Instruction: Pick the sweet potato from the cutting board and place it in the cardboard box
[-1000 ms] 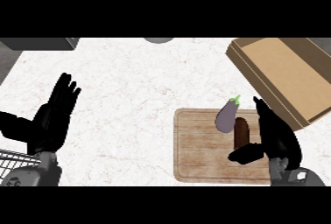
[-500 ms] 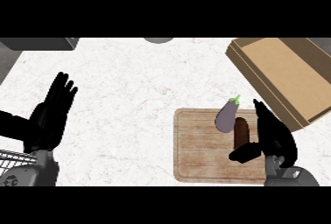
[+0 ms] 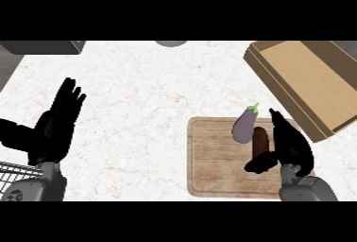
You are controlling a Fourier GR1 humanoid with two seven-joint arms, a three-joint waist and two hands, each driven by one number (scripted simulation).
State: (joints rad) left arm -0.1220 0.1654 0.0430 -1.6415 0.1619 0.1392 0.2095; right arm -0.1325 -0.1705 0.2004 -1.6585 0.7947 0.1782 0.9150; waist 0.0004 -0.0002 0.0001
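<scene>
fingers [image 3: 279, 124] straight, right hand [image 3: 289, 146] beside sweet potato [image 3: 260, 140]

counter [image 3: 153, 90]: white, faintly grey-veined stone, filling nearly the whole view
grey block [image 3: 43, 47]: at 11 o'clock, cut by the upper edge
round grey object [image 3: 171, 43]: at 12 o'clock, only partly visible
wire rack [image 3: 15, 171]: at 8 o'clock, against the left edge

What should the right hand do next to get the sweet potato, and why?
Probably close the right hand round the sweet potato. The open hand lies right beside it on the cutting board, thumb near its lower end, nothing grasped yet. The eggplant lies close on the other side, so curl carefully.
</scene>
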